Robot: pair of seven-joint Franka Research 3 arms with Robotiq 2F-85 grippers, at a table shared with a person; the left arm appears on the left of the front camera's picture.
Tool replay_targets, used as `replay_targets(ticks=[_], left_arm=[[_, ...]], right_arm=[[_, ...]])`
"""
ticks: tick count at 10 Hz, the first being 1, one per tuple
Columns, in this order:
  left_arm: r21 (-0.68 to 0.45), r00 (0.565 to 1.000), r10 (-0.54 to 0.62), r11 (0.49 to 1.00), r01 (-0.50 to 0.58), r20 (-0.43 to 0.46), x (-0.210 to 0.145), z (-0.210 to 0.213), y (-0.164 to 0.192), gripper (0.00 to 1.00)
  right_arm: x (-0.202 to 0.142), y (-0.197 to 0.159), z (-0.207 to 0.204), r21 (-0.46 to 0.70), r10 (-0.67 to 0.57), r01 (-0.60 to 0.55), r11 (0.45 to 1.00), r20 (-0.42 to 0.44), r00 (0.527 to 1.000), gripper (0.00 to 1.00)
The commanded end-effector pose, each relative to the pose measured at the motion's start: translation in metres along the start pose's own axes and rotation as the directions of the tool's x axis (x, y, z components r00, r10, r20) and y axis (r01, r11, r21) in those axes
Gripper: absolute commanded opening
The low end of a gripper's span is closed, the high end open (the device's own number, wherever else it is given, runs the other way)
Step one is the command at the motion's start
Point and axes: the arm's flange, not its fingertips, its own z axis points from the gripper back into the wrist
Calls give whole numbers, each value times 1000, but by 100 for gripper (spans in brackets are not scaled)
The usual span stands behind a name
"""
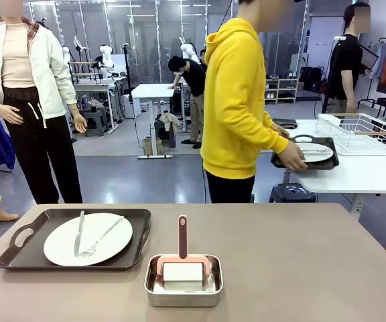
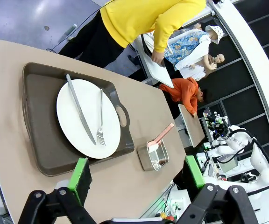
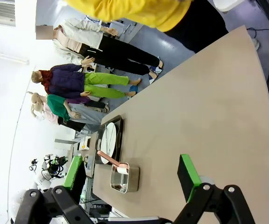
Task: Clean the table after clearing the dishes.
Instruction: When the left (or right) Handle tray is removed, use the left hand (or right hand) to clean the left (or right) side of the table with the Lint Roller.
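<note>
On the taupe table (image 1: 300, 261) a dark tray (image 1: 25, 248) at the left holds a white plate (image 1: 59, 245) with a knife (image 1: 79, 231) and fork (image 1: 102, 235). The same tray (image 2: 43, 140) and plate (image 2: 85, 114) lie below my left gripper (image 2: 134, 175), which is open and high above the table. My right gripper (image 3: 132, 175) is also open and empty above the bare table (image 3: 195, 121). A person in a yellow hoodie (image 1: 236, 100) stands at the white side table (image 1: 360, 171), both hands on a second tray (image 1: 310, 161) with a plate (image 1: 317, 151).
A small steel pan (image 1: 183, 285) holding a white sponge block with a pink handle (image 1: 183, 235) sits at the table's near middle, also in the left wrist view (image 2: 154, 156) and the right wrist view (image 3: 124, 178). A white wire rack (image 1: 360, 131) stands on the side table.
</note>
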Motion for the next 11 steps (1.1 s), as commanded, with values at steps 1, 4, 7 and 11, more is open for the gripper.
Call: replay_targets(ticks=[1,4,7,11], left_arm=[[-8,1000,-11,1000,10,-7,-2,2,0,100],[-8,1000,-11,1000,10,-7,-2,2,0,100],[-8,1000,-11,1000,10,-7,-2,2,0,100],[-8,1000,-11,1000,10,-7,-2,2,0,100]], right_arm=[[2,1,3,10,5,-5,1000,-2,1000,100],[2,1,3,10,5,-5,1000,-2,1000,100],[0,0,0,0,0,0,1000,0,1000,100],[21,142,-101,12,445,-458,889,-255,858,100]])
